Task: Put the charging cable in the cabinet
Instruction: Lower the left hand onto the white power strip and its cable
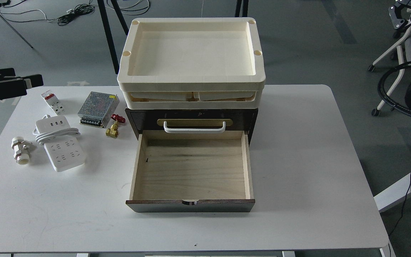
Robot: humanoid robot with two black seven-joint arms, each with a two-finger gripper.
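Observation:
The charging cable (60, 142) is a flat white power strip with its cord coiled across it, lying on the left of the white table (316, 160). The cabinet (191, 121) is dark brown, and its pale wood drawer (191, 167) is pulled open and empty. My left gripper (27, 76) reaches in from the left edge, above and behind the table's far left corner. It is well away from the strip, with its dark fingers slightly apart and empty. My right gripper (400, 16) is out of view.
Cream trays (191, 76) are stacked on the cabinet. Near the strip lie a white breaker with a red switch (52, 100), a perforated metal box (97, 104), a brass valve with a red handle (114, 126) and a white pipe fitting (20, 150).

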